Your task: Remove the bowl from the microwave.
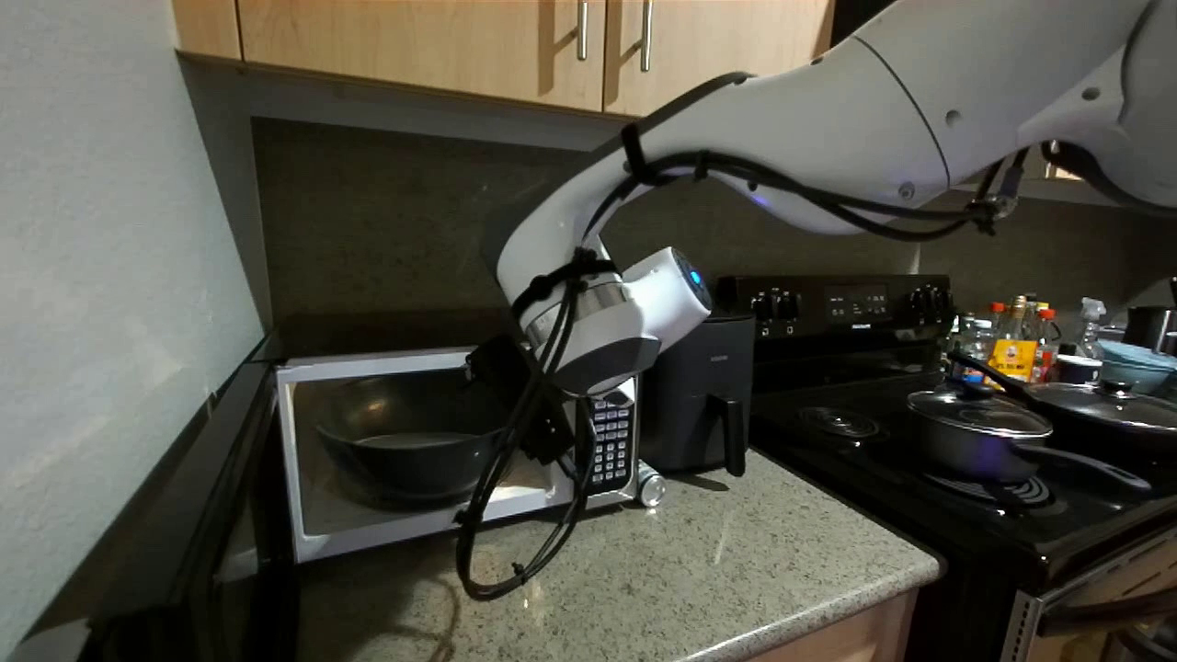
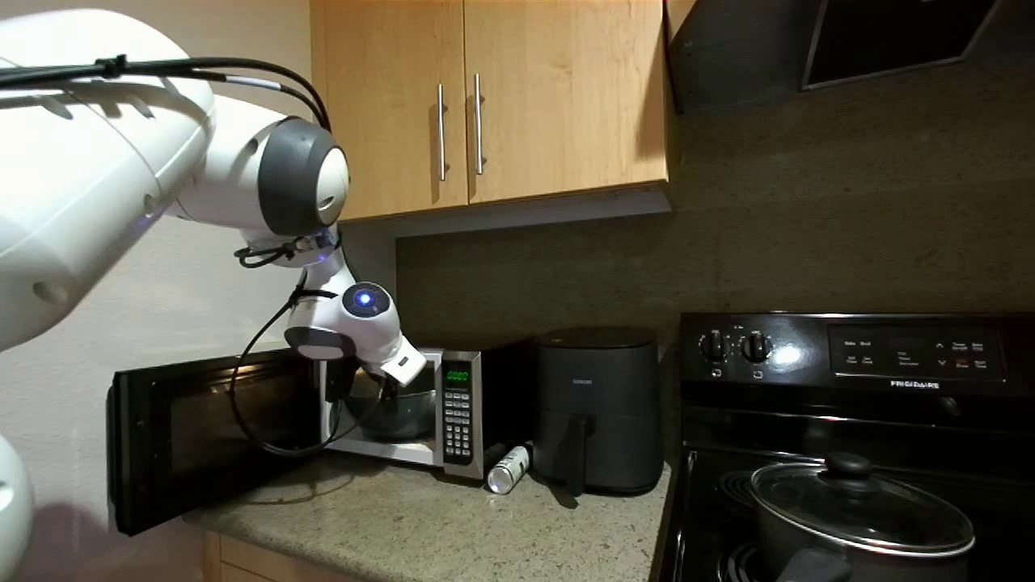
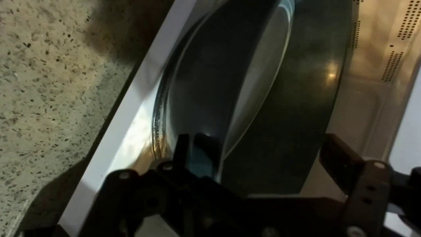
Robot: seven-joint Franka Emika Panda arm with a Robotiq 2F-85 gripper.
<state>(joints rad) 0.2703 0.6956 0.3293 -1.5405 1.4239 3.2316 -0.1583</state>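
The dark blue-grey bowl stands upright inside the open microwave. Both also show in an exterior view, the bowl behind the gripper and the microwave with its lit clock. My gripper reaches down at the microwave's opening, near the bowl's rim. In the wrist view the gripper is open, its fingers wide apart. One finger is outside the near wall of the bowl; the other is on the far side of that rim. Whether either finger touches the bowl cannot be told.
The microwave door stands open to the left. A can lies on the counter beside the microwave, and a black box-shaped appliance stands right of it. A lidded pot is on the stove. Cables loop below my wrist.
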